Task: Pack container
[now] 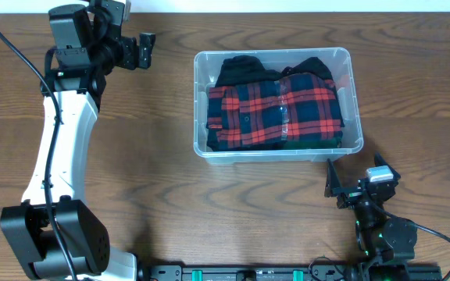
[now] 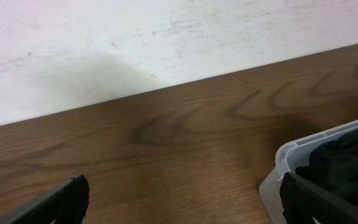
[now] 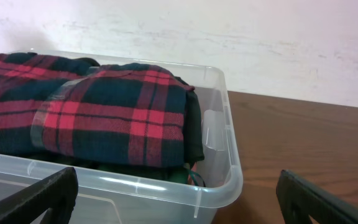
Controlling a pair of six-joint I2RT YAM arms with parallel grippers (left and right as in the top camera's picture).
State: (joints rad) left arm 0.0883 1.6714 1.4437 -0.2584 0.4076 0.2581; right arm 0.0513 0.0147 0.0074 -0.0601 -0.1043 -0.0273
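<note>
The clear plastic container (image 1: 355, 94) stands on the wooden table, right of centre. It holds a folded red and dark plaid garment (image 1: 276, 113) over black clothing (image 1: 241, 70). My left gripper (image 1: 145, 51) is open and empty at the far left, apart from the container, whose corner (image 2: 278, 168) shows in the left wrist view. My right gripper (image 1: 350, 183) is open and empty just in front of the container's near right corner (image 3: 222, 186). The plaid garment (image 3: 104, 112) rises to the rim.
A white wall (image 2: 135, 43) runs behind the table's far edge. The left arm (image 1: 61, 148) stretches along the table's left side. Bare wood (image 1: 155, 203) lies in front of the container.
</note>
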